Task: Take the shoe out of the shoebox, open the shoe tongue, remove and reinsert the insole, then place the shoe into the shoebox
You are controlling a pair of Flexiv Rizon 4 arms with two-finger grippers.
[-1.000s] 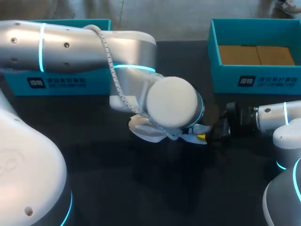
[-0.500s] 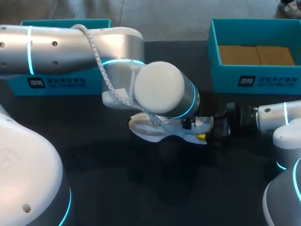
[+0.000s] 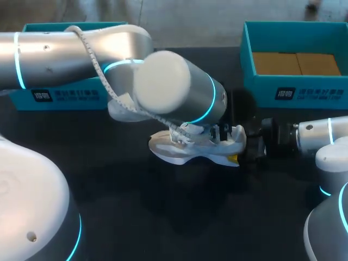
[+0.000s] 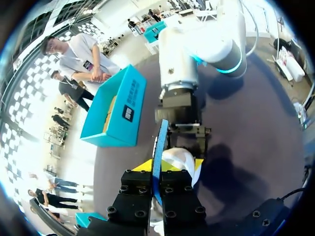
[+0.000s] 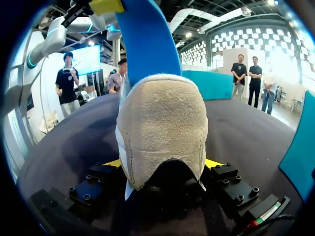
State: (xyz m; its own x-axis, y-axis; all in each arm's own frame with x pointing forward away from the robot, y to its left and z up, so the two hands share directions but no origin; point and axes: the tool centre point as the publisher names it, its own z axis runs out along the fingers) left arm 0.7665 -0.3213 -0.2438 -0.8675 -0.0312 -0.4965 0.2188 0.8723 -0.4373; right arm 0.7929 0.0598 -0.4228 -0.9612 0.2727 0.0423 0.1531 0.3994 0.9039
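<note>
Right gripper (image 5: 163, 162): closed on the shoe (image 3: 187, 151) at its suede heel (image 5: 162, 123), one yellow tip on either side, low by the sole.
Shoe: upright on its sole at the middle of the table (image 3: 136, 217), toe toward my left, outside both boxes.
Left gripper (image 4: 157, 168): above the shoe's mouth, pinched narrow on the blue insole (image 5: 147, 44).
Insole: stands up out of the shoe; its lower end is hidden behind the heel.
Handling (judged): the shoe is light, with a soft upper and a firmer heel and sole, so hold it there. The insole is thin and floppy and likely to buckle, so grip it near one end and feed it lengthwise.
Shoebox (image 3: 293, 89): far right, open, well apart from the shoe.
Second box (image 3: 65, 97): far left, behind my left arm.
</note>
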